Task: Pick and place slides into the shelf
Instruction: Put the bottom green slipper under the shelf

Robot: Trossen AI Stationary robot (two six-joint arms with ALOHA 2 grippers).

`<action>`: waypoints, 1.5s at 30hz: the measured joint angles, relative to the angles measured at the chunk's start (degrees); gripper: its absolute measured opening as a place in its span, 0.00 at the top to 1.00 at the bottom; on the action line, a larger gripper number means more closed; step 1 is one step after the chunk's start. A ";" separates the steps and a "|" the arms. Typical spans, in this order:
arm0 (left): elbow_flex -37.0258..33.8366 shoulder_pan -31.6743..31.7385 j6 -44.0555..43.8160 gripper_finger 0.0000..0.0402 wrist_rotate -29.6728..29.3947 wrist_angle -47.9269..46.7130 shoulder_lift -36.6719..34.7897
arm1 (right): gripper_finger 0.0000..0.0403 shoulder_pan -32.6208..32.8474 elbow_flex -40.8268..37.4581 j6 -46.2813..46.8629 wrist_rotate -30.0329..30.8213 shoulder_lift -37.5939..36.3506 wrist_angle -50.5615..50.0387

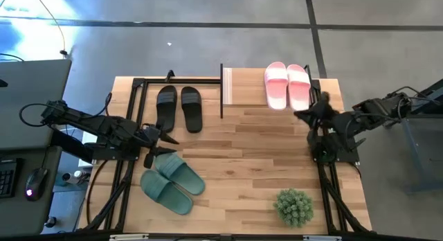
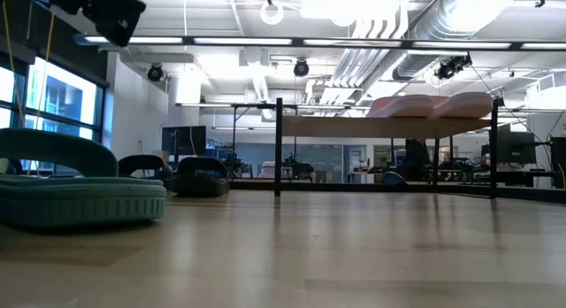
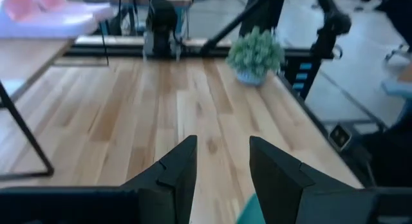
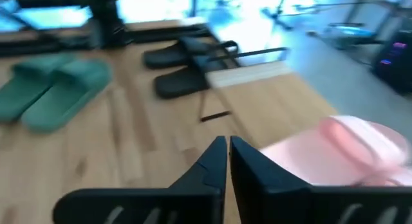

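One pair done: pink slides (image 1: 288, 86) on shelf (image 1: 243, 86). Green slides (image 1: 172, 183) lie beside left tool (image 1: 153, 145), half-open, empty, long axes diagonal. Right tool (image 1: 309, 113) nearly shut, empty.

The counter (image 1: 242, 165) is pale wooden planking with a smooth, faintly sheened finish. The shelf (image 1: 242, 85) has a light wood top board on a thin black metal frame. The pink slides (image 1: 287, 85), green slides (image 1: 172, 182) and black slides (image 1: 178, 106) look like matt foam. The plant (image 1: 293, 206) looks plastic and spiky.
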 joint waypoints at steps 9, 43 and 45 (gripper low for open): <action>0.00 0.00 -0.04 0.68 0.03 6.95 0.02 | 0.99 0.13 -3.87 11.46 6.78 -1.37 -11.26; 44.21 -11.84 -30.75 0.69 -8.71 -33.51 31.28 | 1.00 -0.04 -12.04 15.69 7.77 -9.15 -8.61; 50.21 -14.78 -39.61 0.69 -11.76 -42.99 36.89 | 1.00 -0.04 -12.04 15.69 7.77 -9.15 -8.61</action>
